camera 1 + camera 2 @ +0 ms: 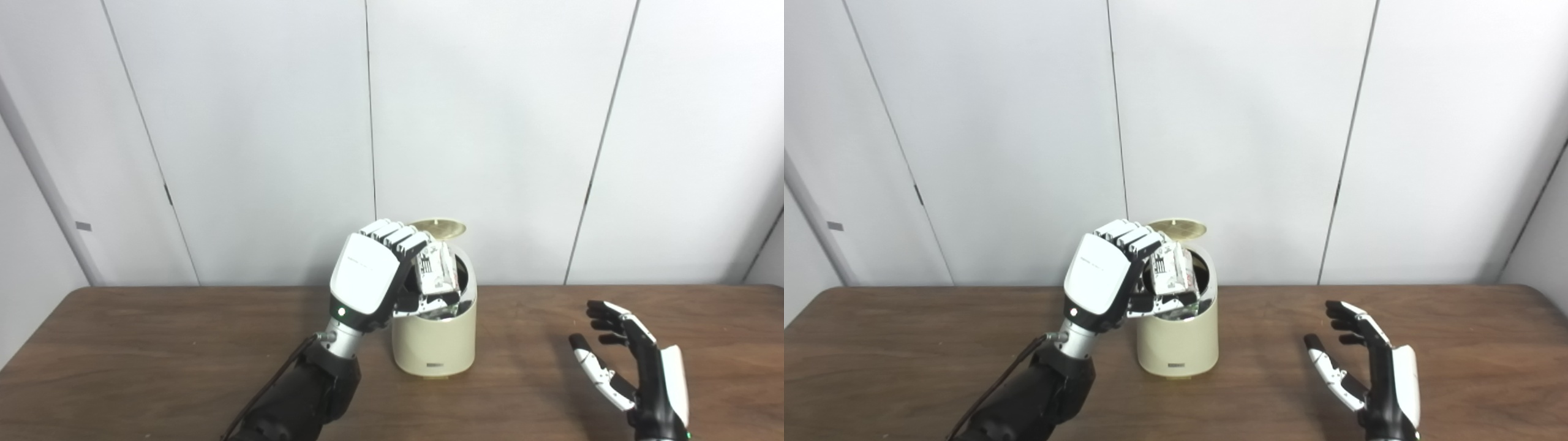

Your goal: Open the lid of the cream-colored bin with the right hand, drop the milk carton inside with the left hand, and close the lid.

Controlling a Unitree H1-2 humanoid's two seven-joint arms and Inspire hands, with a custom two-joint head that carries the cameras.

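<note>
Lower right of the frame, your right robot hand point(637, 367) hovers spread and empty. At centre, your left robot hand point(373, 278) clamps the carton point(436, 269) tilted over the bin point(435, 340); it may snag the rim, and the raised lid point(438, 228) could drop.

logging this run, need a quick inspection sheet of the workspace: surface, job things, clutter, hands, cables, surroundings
surface: brown wooden table, bare around the bin
job's things: cream bin upright, lid raised at the back; milk carton tilted over the opening
clutter: nothing seen
hands: left hand shut on the carton; right hand open, apart from the bin
cables: dark cable along the left forearm
surroundings: white wall panels behind
</note>
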